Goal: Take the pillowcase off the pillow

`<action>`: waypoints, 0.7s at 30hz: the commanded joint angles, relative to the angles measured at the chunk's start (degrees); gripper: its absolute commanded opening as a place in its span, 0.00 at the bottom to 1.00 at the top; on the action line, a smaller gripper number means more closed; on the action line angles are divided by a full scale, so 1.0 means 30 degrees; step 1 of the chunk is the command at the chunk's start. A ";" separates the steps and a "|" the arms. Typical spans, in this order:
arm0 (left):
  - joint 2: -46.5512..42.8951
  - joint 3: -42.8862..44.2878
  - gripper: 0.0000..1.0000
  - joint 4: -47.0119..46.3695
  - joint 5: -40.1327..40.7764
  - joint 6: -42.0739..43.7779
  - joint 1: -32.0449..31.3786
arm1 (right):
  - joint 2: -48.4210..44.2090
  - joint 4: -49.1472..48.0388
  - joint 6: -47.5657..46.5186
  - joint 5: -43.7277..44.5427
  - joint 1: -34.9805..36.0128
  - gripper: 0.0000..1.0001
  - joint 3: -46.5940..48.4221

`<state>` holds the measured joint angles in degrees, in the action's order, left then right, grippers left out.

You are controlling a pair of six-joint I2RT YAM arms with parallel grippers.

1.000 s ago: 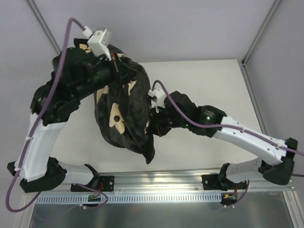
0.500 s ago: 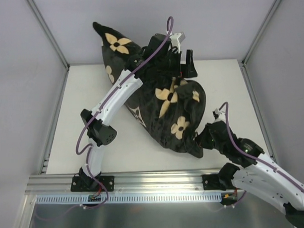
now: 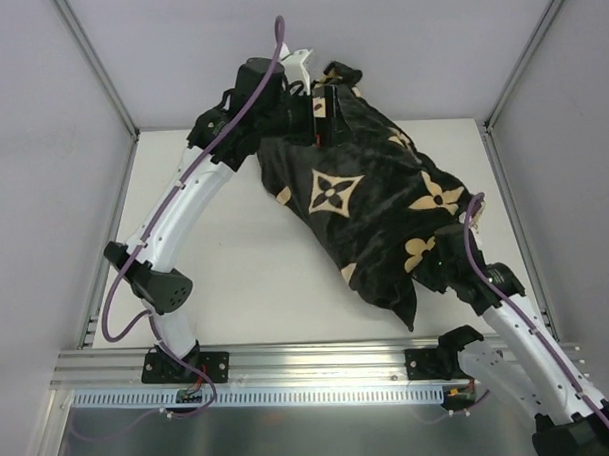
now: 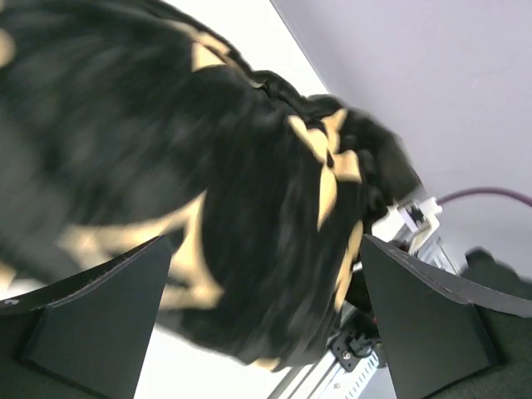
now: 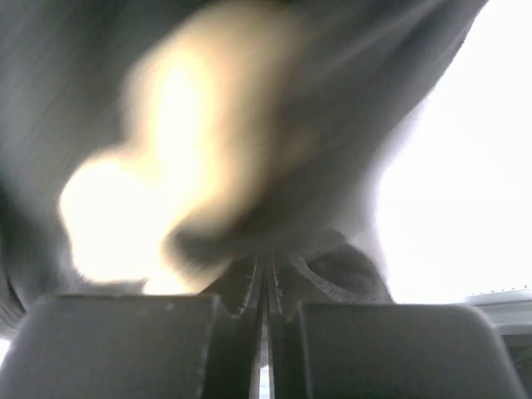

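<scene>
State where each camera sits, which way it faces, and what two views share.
Top external: above and behind the bases, looking down on the white table; both arms reach the black velvety pillowcase with tan flowers.
Left wrist: on the left gripper, facing that pillowcase; its two spread fingers show.
Right wrist: on the right gripper, against blurred fabric; its closed fingers show.
Shared: the pillowcase fills both wrist views.

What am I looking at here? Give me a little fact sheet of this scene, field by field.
Cloth: black velvety pillowcase with tan flower prints, spread out over the white table
Pillow: none showing outside the case
Left pincer: open, fingers wide apart, at the cloth's far end
Right pincer: shut, pinching the cloth near its right edge
Sharpness: both wrist views are blurred
</scene>
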<state>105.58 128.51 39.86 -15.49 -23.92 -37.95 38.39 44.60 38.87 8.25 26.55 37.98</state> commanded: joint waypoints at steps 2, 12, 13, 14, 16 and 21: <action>-0.2581 -0.2366 0.99 -0.0132 0.1059 0.0738 0.0549 | 0.1060 -0.1509 -0.1960 -0.3125 -0.2840 0.07 0.2363; -0.0774 -0.5572 0.99 0.1627 0.4634 -0.1165 0.2690 | -0.0201 0.1775 -0.5868 0.2000 -0.2813 1.00 0.6002; -0.0363 -0.4932 0.99 0.1627 0.4577 -0.1253 0.2749 | 0.0003 0.1571 -0.5810 0.1590 -0.2813 0.99 0.5945; 0.0598 -0.4549 0.99 0.1598 0.4199 -0.1399 0.2778 | 0.0267 0.0960 -0.5809 0.0629 -0.2813 0.97 0.5887; 0.2295 -0.3207 0.99 0.1627 0.3816 -0.1664 0.2895 | 0.0473 0.0283 -0.5517 -0.0140 -0.2813 0.96 0.5537; 0.5583 -0.0242 0.99 0.1540 0.3899 -0.1665 0.2925 | 0.2053 -0.2439 -0.5631 -0.1521 -0.2900 0.96 0.4892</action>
<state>120.44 122.21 44.51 -4.03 -27.68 -28.88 42.37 44.01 23.29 7.16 18.28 53.80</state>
